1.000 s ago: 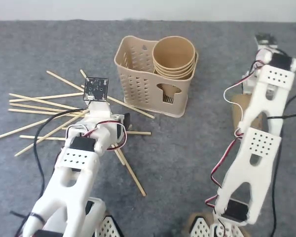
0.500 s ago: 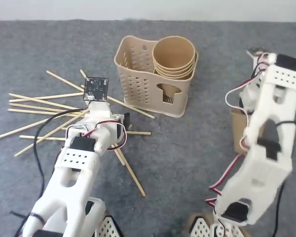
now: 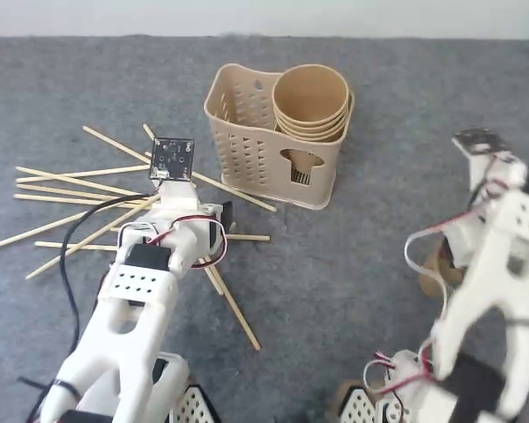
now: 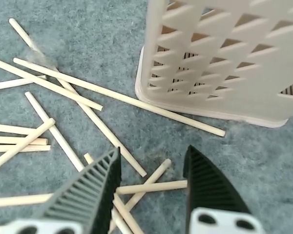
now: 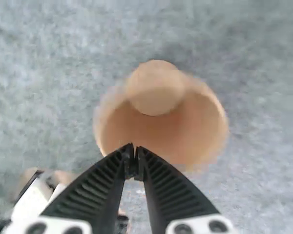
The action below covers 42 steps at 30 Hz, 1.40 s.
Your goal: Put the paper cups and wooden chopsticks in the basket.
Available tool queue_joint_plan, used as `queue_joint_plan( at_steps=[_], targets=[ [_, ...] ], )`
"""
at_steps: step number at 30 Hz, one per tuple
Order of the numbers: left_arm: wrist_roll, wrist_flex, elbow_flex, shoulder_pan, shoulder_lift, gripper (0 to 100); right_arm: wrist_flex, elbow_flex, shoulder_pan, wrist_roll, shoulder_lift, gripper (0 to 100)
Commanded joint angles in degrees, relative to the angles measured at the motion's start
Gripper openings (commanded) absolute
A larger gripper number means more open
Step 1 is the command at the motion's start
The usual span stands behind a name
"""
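Note:
A beige slotted basket [image 3: 247, 141] stands at the back centre with a stack of paper cups [image 3: 310, 99] in its right half. Several wooden chopsticks [image 3: 79, 189] lie scattered on the grey carpet to its left. My left gripper [image 4: 151, 168] hangs open just above crossed chopsticks [image 4: 63, 87], close to the basket's wall [image 4: 224, 63]. My right gripper [image 5: 135, 148] is shut and empty above a loose paper cup [image 5: 161, 122], whose mouth faces the camera. In the high view that cup [image 3: 434, 269] peeks out from behind the right arm.
Grey carpet covers the whole table. One chopstick [image 3: 238, 310] lies near the left arm's base. Open carpet stretches between the basket and the right arm.
The right arm has swung toward the near edge. The left arm and the chopsticks have not moved.

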Motion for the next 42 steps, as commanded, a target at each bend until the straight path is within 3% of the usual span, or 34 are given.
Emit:
queue_joint_plan(
  at_steps=[1, 6, 25, 29, 35, 42],
  targets=[
    [-0.4, -1.2, -0.2, -0.2, 0.0, 20, -1.4, 0.6, 3.8, 1.0, -12.1, 4.4],
    [-0.4, -1.1, -0.1, -0.3, 0.0, 20, -2.1, 2.3, 6.3, 1.4, -18.2, 17.3],
    [-0.4, -0.2, -0.4, -1.2, -0.3, 20, -30.5, 28.3, 11.5, 1.3, -18.2, 12.8],
    [-0.4, -0.2, -0.4, -1.2, -0.3, 20, -35.2, 32.6, 11.6, 1.3, -18.2, 2.3],
    [-0.4, -0.2, -0.4, -1.1, -0.2, 20, -33.1, 28.4, 11.4, -5.5, -18.7, 0.9],
    [-0.3, -0.3, -0.5, -1.4, -0.4, 20, -15.0, 3.5, 5.0, -12.8, -18.2, 0.8]
  ],
)
